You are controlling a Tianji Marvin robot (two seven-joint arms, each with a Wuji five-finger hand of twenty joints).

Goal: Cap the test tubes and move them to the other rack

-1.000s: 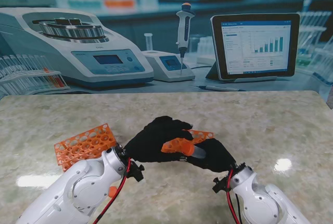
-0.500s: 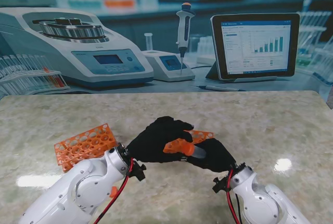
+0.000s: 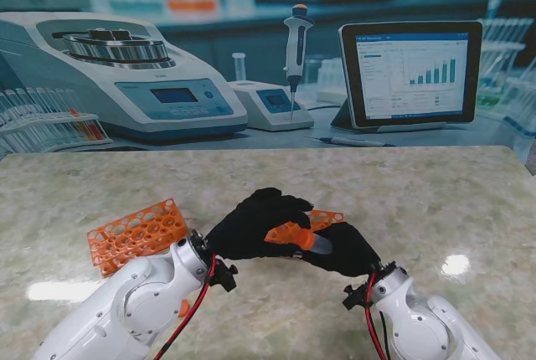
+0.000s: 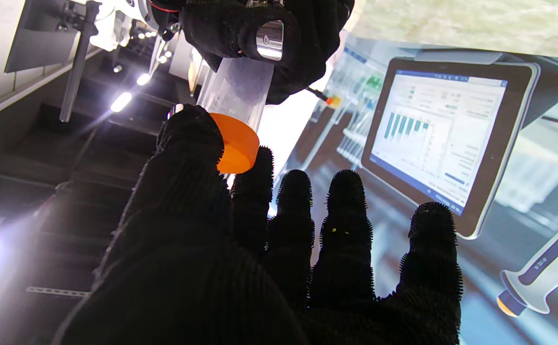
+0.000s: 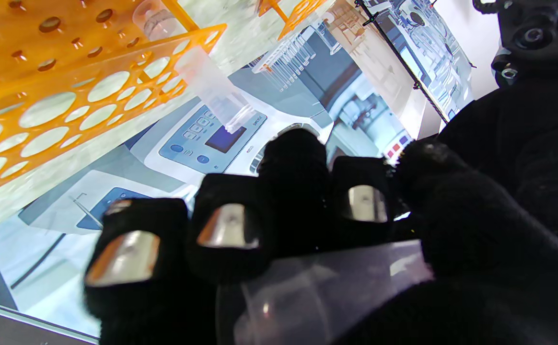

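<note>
The right robot hand (image 3: 345,249) is wrapped around a clear test tube (image 3: 318,244), its fingers (image 5: 226,225) curled over the barrel so the tube lies tilted above the counter (image 3: 435,201), mouth end toward the left. The left robot hand (image 3: 251,224) meets it there, pinching an orange cap (image 3: 287,233) between thumb (image 4: 190,143) and index finger right at the tube's mouth; the left wrist view shows the cap (image 4: 233,143) against the end of the tube (image 4: 236,91), with the other three fingers held straight and slightly apart. Whether the cap is fully seated cannot be told. Behind the two hands a corner of an orange rack (image 3: 328,218) shows, with one uncapped tube (image 5: 212,86) standing in it in the right wrist view. A second orange rack (image 3: 138,233) lies to the left, near the left forearm.
</note>
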